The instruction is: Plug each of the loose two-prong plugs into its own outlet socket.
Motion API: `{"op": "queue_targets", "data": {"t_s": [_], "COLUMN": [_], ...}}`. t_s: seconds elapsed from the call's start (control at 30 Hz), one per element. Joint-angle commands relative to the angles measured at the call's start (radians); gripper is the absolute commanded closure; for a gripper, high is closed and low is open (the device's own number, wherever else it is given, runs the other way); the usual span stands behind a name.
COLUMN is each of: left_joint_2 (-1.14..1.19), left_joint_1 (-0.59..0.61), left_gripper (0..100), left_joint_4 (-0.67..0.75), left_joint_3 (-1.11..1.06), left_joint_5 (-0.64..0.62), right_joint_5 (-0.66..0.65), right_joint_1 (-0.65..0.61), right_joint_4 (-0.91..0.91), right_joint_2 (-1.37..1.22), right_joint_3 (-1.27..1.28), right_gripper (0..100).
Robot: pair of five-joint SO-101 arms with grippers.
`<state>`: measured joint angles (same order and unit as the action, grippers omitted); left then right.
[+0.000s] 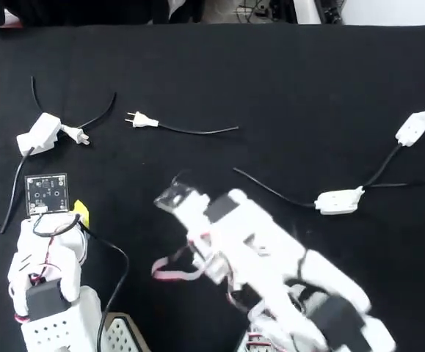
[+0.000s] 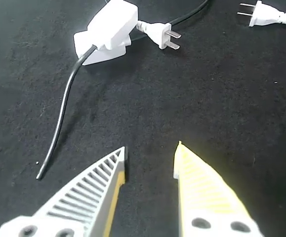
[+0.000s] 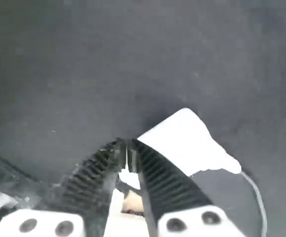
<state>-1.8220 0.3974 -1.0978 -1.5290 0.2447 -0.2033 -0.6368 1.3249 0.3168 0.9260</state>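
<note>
My left gripper (image 2: 150, 150) hangs open over the black cloth, nothing between its white and yellow fingers. Ahead of it lie a white outlet socket (image 2: 105, 32) and a loose two-prong plug (image 2: 160, 37), prongs pointing away from the socket. A second loose plug (image 2: 266, 14) lies farther right; it is the plug (image 1: 142, 119) with a short black cord. My right gripper (image 1: 172, 196) sits mid-table, shut on a white plug whose cord trails off behind the fingers. Two more sockets (image 1: 339, 200) (image 1: 414, 126) lie at the right.
Black cords run from the right-hand sockets off the table's right edge, and one loose cord end (image 1: 238, 171) points toward the middle. The left arm (image 1: 47, 249) stands at the front left corner. The black cloth stretches bare across the back.
</note>
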Motion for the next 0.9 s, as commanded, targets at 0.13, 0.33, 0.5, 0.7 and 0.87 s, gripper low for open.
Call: {"op": "queue_targets", "data": {"t_s": [0.13, 0.33, 0.5, 0.7, 0.87], "left_joint_2": [0.0, 0.0, 0.0, 0.0, 0.0], "left_joint_1": [-0.022, -0.022, -0.022, -0.033, -0.039], "left_gripper": [83, 83, 83, 83, 83], "left_joint_4": [0.02, 0.02, 0.02, 0.02, 0.032], "left_joint_3": [-0.002, -0.002, -0.002, -0.005, 0.015], "left_joint_5": [-0.008, -0.009, -0.011, -0.011, -0.069], "right_joint_5": [-0.295, -0.687, -0.802, -0.72, -0.571], "right_joint_1": [0.522, 1.069, 1.344, 1.361, 1.318], "right_joint_4": [-0.048, -0.069, -0.069, 0.124, 0.298], "right_joint_2": [-0.272, -0.243, -0.269, -0.3, -0.236], "right_joint_3": [-0.073, -0.243, -0.47, -0.628, -0.765], "right_gripper": [98.6, 98.6, 98.6, 98.3, 98.3]}}
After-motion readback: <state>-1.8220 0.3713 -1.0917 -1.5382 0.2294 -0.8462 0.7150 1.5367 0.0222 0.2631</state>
